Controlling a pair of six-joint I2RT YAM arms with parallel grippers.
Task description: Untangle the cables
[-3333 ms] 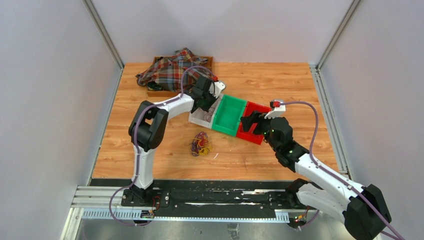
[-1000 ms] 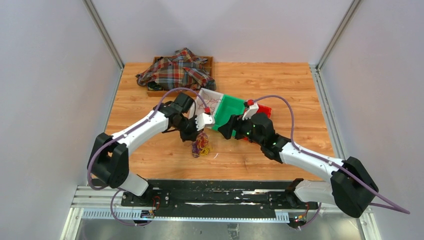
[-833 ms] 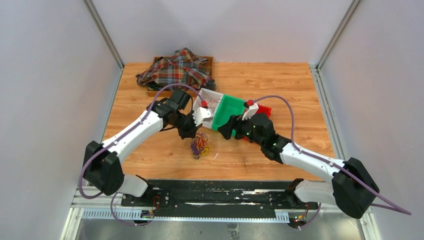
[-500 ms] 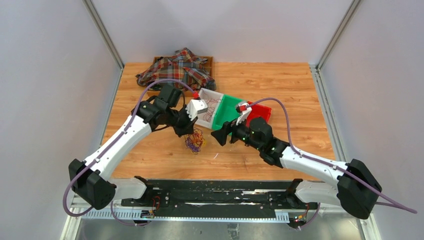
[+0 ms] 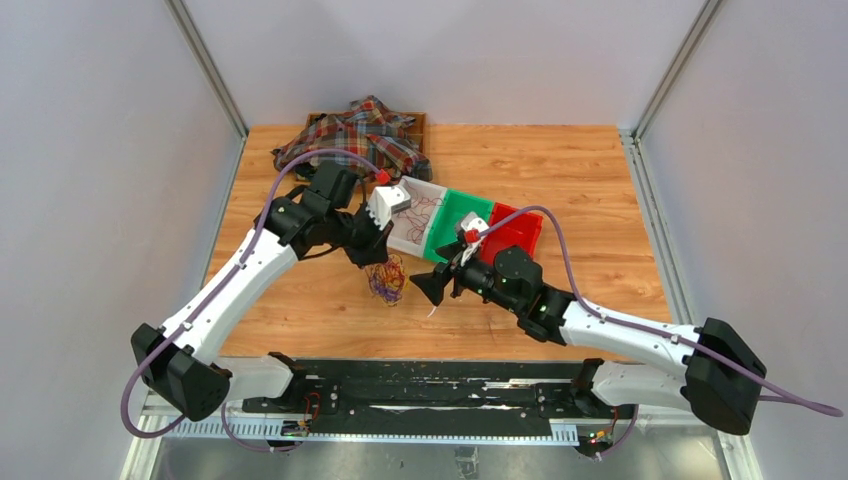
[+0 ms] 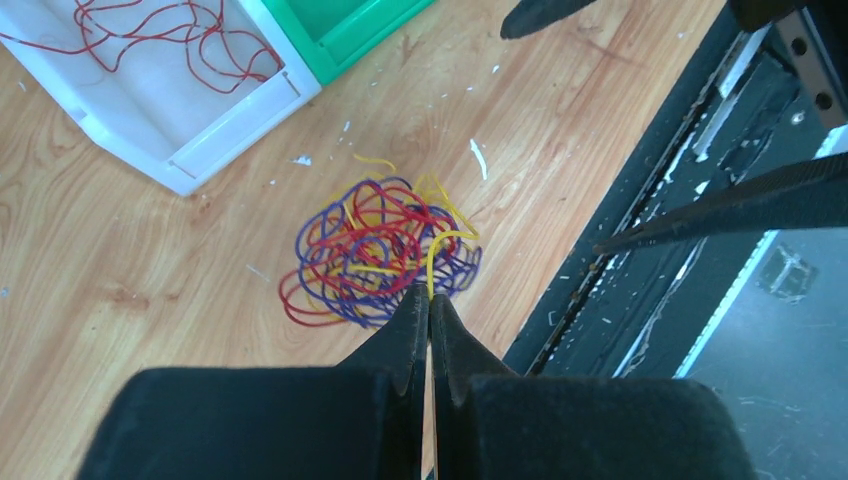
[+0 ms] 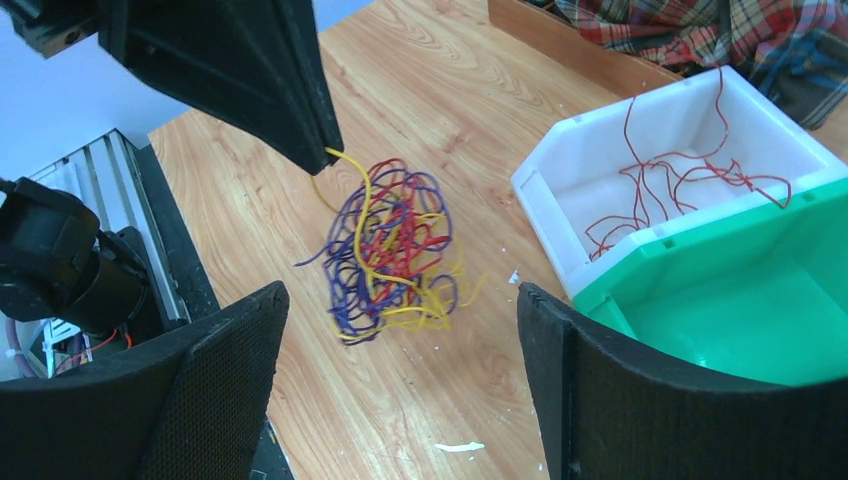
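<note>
The left gripper is clenching its two fingers together, with the jaws pressed flat one against the other; between its tips it is pinching one yellow strand that is rising out of the cables. The cables are forming one loose tangle of yellow, red and blue-purple loops, lying directly below the tips of this gripper on the table; whether the tangle is resting fully on the wood or partly hanging from the strand, I cannot tell.

The right gripper is standing released, its jaws spread wide and holding nothing; in its wrist view the tangle is showing in front of it, in the gap between its two fingers but apart from both. In the top view the tangle is sitting between the two grippers, just beside the left gripper and near the right gripper.

Beyond the right gripper, a little to its left, a white bin is standing with a few red wires lying inside; a green bin is touching the white bin, and a red bin is following after the green one. Farther behind the left gripper, a plaid cloth is covering a wooden tray; small white scraps are lying on the table around the tangle.
</note>
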